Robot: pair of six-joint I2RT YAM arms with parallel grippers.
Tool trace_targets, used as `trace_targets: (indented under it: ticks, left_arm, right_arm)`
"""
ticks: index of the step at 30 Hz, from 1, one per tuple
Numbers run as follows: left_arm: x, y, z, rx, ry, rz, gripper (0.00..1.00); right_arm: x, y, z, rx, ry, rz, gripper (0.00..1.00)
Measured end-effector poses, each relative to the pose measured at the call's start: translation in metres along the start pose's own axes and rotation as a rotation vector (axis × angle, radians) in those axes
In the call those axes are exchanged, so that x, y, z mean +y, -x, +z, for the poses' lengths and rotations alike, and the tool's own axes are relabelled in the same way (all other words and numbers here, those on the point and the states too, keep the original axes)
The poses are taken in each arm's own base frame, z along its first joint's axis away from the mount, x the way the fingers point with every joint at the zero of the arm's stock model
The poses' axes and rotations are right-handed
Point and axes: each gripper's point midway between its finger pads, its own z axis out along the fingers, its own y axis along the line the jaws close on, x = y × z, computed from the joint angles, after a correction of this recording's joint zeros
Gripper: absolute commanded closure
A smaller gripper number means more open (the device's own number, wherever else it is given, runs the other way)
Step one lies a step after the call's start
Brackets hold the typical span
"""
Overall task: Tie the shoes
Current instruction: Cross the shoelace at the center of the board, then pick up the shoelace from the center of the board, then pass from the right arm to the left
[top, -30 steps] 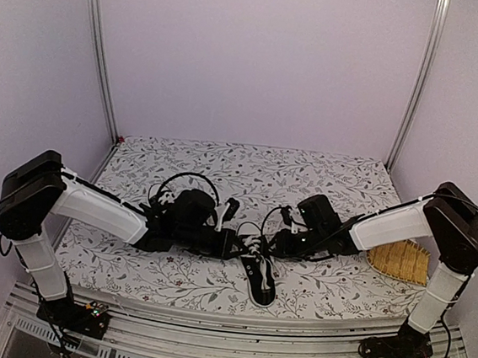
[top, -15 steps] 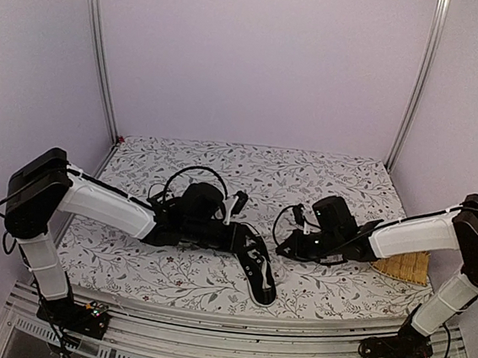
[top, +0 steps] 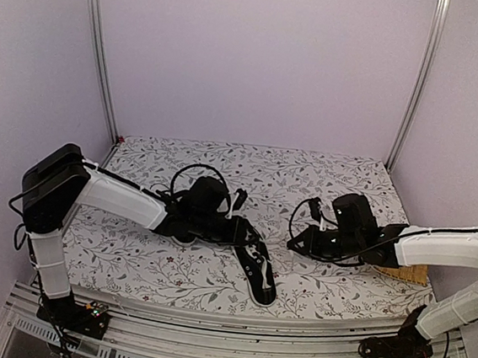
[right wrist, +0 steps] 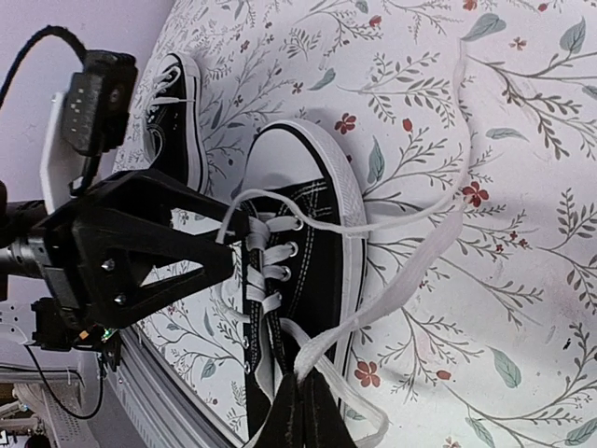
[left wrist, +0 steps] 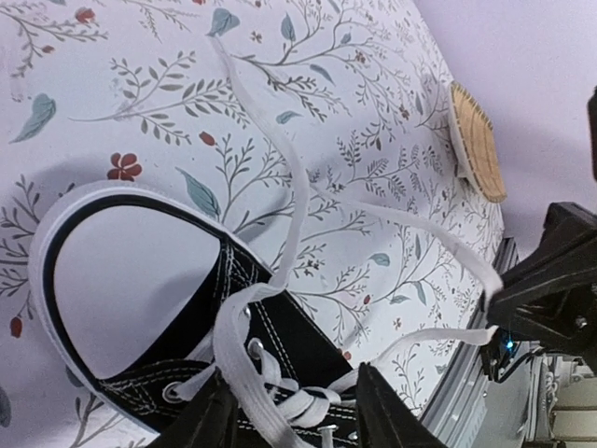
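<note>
Right gripper (right wrist: 303, 411) pinches the lace (right wrist: 401, 285), left gripper (left wrist: 294, 397) hangs released over the shoe (right wrist: 317, 271) by the table's (top: 170, 282) front edge, so yank hard and that shoe could drag!

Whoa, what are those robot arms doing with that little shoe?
They are working on tying it. The right gripper is pinched shut on one white lace of the black shoe and holds it out to the side. The left gripper is open, its fingers on either side of the shoe's laced front. No bow is tied yet. The other shoe lies nearby on the flowery cloth.
</note>
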Motion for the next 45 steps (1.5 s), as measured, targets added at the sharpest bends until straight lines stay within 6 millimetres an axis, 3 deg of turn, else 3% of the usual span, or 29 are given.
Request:
trace_targets:
  ticks: [5,9,13,16,21,26,37,45]
  left_arm:
    - [0.004,-0.004,0.011,0.031,-0.008,-0.007,0.77]
    - [0.002,-0.003,0.011,0.032,-0.024,-0.007,0.89]
    - [-0.007,0.002,0.009,0.012,-0.089,0.032,0.90]
    - [-0.017,-0.001,0.008,0.016,-0.156,0.075,0.90]
    - [-0.035,-0.003,0.003,0.023,-0.259,0.146,0.83]
    - [-0.041,-0.004,0.001,0.022,-0.296,0.185,0.75]
    - [-0.034,0.005,0.004,-0.021,-0.240,0.223,0.67]
    - [-0.044,0.024,0.004,-0.065,-0.235,0.249,0.66]
  right_arm:
    - [0.014,0.018,-0.009,-0.044,0.003,-0.034,0.97]
    - [0.041,0.053,-0.013,-0.111,0.025,-0.093,0.97]
    - [0.062,0.084,-0.006,-0.163,0.038,-0.150,0.98]
    - [0.066,0.097,0.009,-0.166,0.032,-0.186,0.98]
    - [0.072,0.108,0.036,-0.146,0.033,-0.228,0.98]
    - [0.083,0.114,0.048,-0.130,0.075,-0.249,0.98]
    - [0.085,0.109,0.053,-0.100,0.106,-0.248,0.98]
    - [0.088,0.107,0.053,-0.091,0.128,-0.244,0.98]
